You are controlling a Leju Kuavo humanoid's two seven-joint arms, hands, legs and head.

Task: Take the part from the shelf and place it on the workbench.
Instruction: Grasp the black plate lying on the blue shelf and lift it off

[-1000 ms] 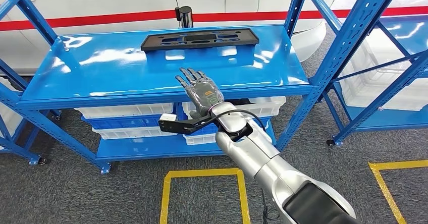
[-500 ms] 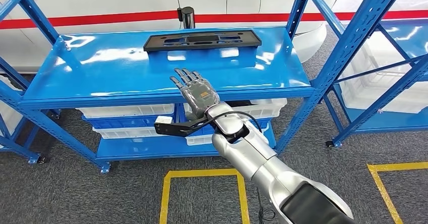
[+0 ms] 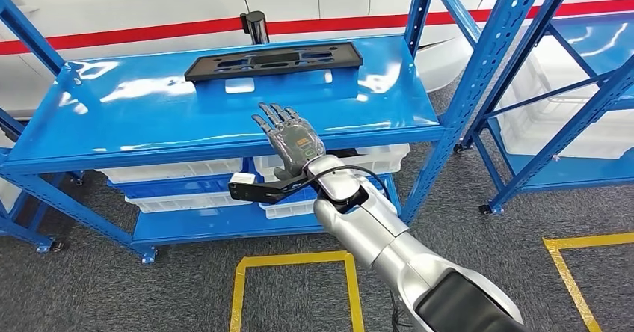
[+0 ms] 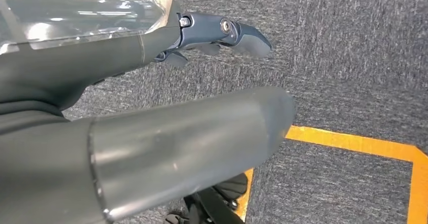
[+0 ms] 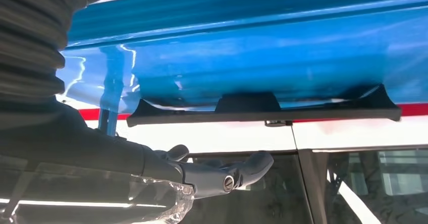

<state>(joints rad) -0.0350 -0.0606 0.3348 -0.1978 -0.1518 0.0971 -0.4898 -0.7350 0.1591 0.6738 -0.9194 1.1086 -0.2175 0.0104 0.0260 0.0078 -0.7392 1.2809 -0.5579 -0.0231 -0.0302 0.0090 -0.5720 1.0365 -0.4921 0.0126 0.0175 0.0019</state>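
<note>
The left hand, seen from its wrist camera, hangs empty over grey carpet, fingers extended. In the head view, the black part lies at the blue shelf's rear; the right hand, spread and empty, hovers at the front edge.

Beyond the right hand, white bins on the lower shelf sit mostly hidden under the blue shelf top. The right hand's palm faces away, unseen.
</note>
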